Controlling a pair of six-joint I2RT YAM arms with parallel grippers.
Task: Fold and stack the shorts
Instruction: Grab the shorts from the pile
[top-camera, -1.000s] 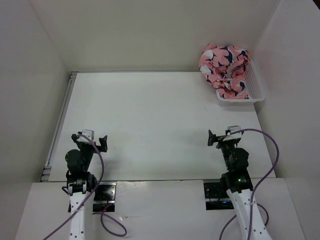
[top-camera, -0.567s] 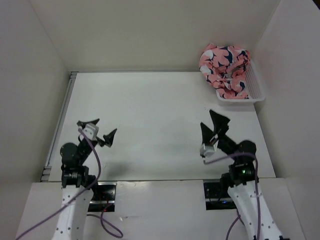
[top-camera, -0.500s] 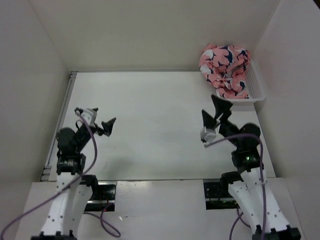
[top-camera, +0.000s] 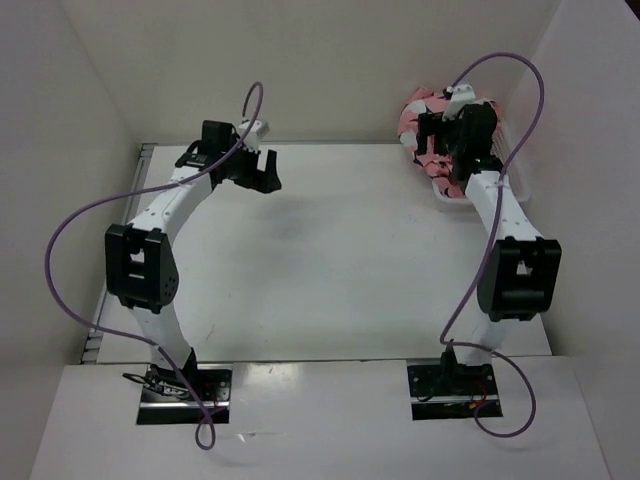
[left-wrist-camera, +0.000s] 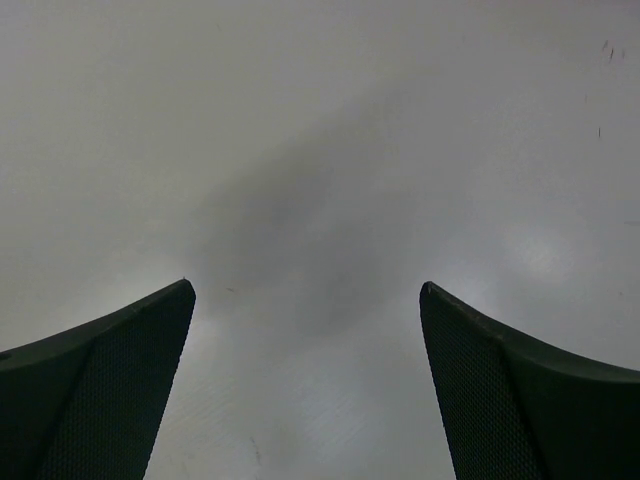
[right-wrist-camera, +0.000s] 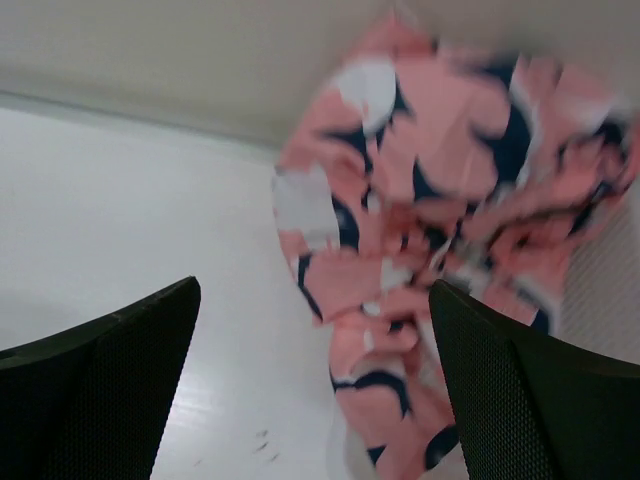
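The coral-pink shorts (top-camera: 413, 115) with navy-and-white shapes lie crumpled in a heap in the white mesh basket (top-camera: 513, 167) at the far right corner. My right gripper (top-camera: 440, 140) hovers over the heap, open and empty. In the right wrist view the shorts (right-wrist-camera: 430, 200) sit between and beyond the spread fingers of the right gripper (right-wrist-camera: 315, 283), blurred and not touched. My left gripper (top-camera: 258, 180) is open and empty above the far left of the table. In the left wrist view the left gripper (left-wrist-camera: 307, 285) frames only bare table.
The white table (top-camera: 320, 260) is walled on the left, back and right. A metal rail (top-camera: 122, 240) runs along its left edge. Purple cables loop from both arms.
Both arms have swung up and reached far forward from near the front edge. The left went to the far left of the table, the right to the basket. Both grippers stayed open.
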